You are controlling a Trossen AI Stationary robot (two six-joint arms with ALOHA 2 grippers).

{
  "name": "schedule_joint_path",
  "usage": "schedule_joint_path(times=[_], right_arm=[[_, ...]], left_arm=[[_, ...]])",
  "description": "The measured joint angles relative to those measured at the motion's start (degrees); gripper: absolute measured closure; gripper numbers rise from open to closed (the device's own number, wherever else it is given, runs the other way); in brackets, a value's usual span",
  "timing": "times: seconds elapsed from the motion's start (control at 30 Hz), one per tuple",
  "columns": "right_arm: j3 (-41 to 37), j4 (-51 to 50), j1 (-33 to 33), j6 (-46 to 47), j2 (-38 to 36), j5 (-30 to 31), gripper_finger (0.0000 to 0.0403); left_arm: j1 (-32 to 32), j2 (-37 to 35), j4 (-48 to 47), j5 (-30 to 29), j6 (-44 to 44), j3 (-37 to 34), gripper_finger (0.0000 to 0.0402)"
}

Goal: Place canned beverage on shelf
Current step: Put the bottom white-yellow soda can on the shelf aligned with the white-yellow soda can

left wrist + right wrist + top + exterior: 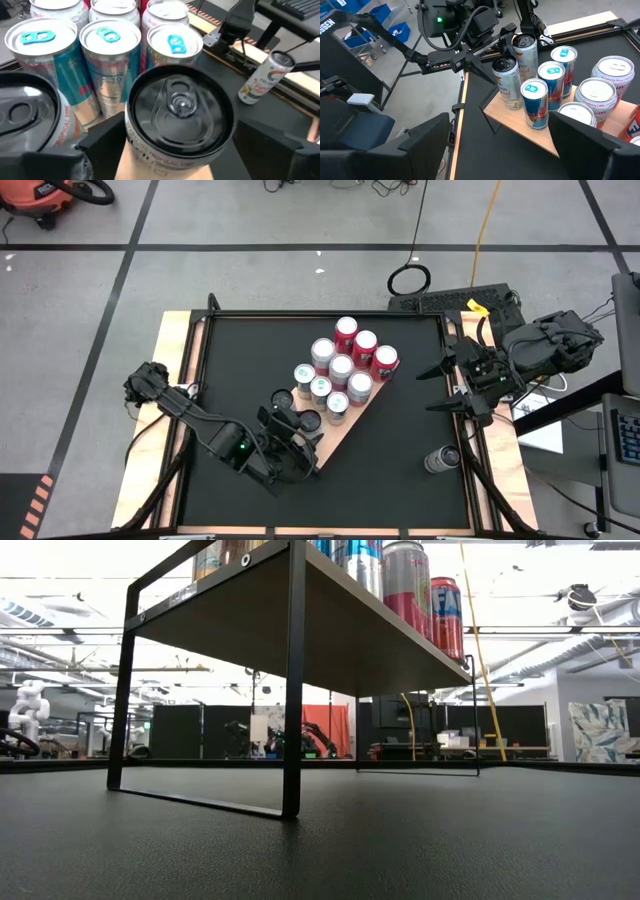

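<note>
L gripper (pixel 300 427) at shelf (pixel 335 442) corner, fingers spread either side of black-top can (pixel 179 120).
R gripper (pixel 447 387) spread, off to side; 1 can (pixel 441 459) on table (pixel 400 470).

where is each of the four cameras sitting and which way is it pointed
High view: overhead, looking straight down; shows both arms, the shelf and a lone can on the black table.
Low view: at tabletop height, looking level under the shelf into the room; no arm visible.
Left wrist view: on the left arm, looking down onto a black-topped can between the left gripper fingers.
Right wrist view: on the right arm at the table's side, right gripper open, facing the shelf.
Shared: the left wrist and high views both show the lone can.
</note>
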Motion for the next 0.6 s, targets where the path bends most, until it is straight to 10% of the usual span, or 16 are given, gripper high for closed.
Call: schedule_joint_path(times=[0.6], right_arm=[[0.00, 3.59, 1.01, -0.02, 2.32, 3.19, 0.0085]], left_arm=[[0.91, -0.04, -4.16, -0.10, 10.43, 14.60, 0.0039]])
